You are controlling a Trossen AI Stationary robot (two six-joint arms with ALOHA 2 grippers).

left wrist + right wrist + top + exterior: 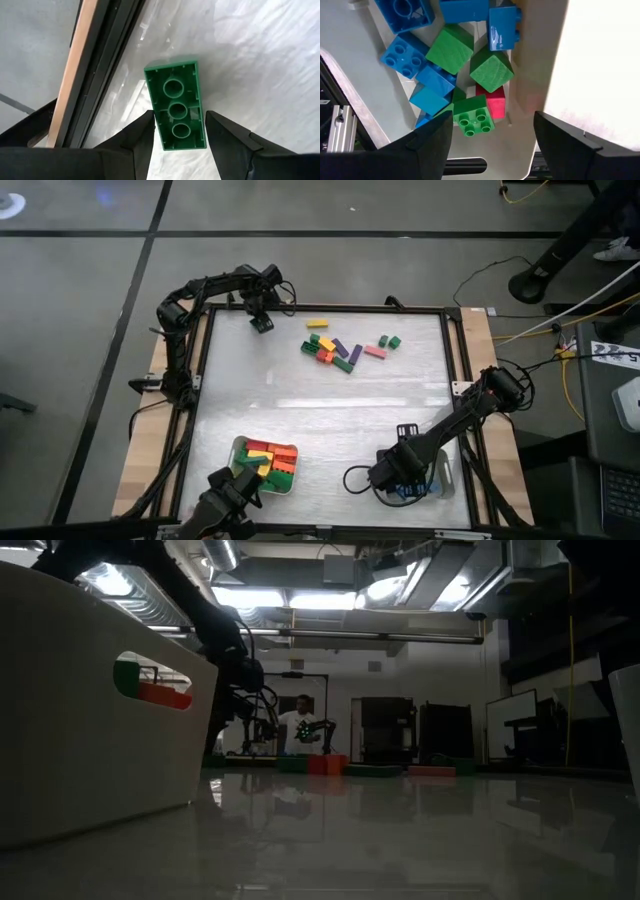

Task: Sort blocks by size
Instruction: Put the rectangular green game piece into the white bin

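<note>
My left gripper (262, 320) is at the table's far left and is part open over a long green brick (176, 102), whose hollow underside faces the wrist camera. My right gripper (400, 475) is open and empty above the right pale tray (447, 477). That tray holds short blue, green and red blocks (470, 65). The left pale tray (240, 448) near the front edge holds long red, yellow and green blocks (268, 461). A loose pile of blocks (335, 348) lies on the table at the far middle. It also shows far off in the low view (330, 765). My left gripper does not hold the green brick yet; its two fingers are open above the brick's two long sides. The brick is under the fingertips, across the way the fingers point. Whether it touches the table cannot be told.
The table's dark frame and wooden border (82, 65) run close beside my left gripper. In the low view the left tray's wall (90, 710), with a handle slot, fills the left. Cables lie by the right tray (358, 480). Bare table (330, 415) lies between pile and trays.
</note>
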